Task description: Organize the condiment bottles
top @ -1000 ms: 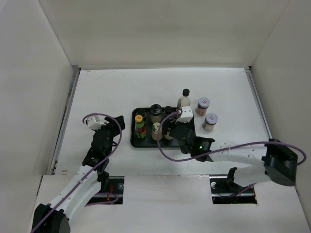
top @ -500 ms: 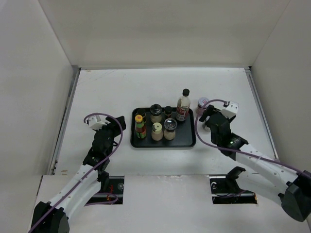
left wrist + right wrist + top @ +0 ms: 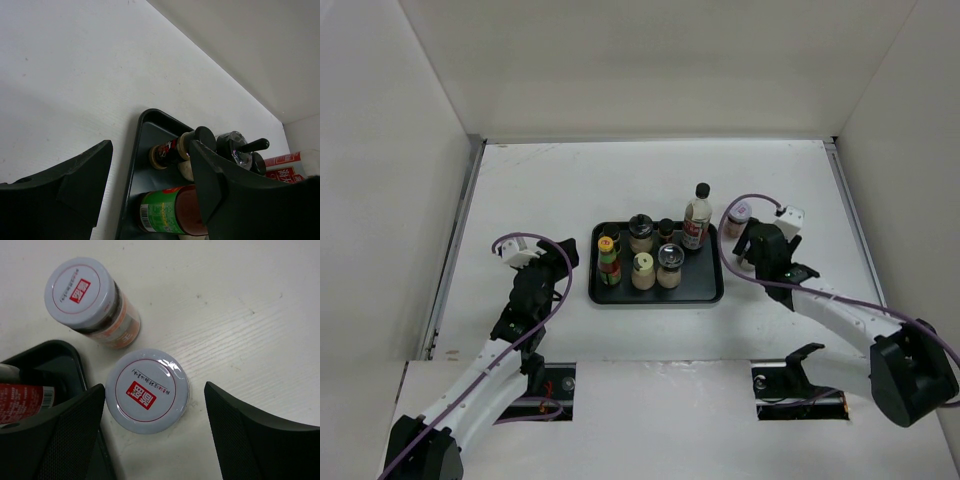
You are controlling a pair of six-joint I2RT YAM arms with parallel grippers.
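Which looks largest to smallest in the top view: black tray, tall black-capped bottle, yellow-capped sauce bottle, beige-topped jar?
1. black tray
2. tall black-capped bottle
3. yellow-capped sauce bottle and beige-topped jar: these look alike, so not ranked.

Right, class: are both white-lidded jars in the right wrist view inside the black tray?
No, the nearer jar and farther jar stand on the table, outside the tray.

six small condiment bottles stand in the flat black tray; two white-lidded jars stand just right, on the worktop.
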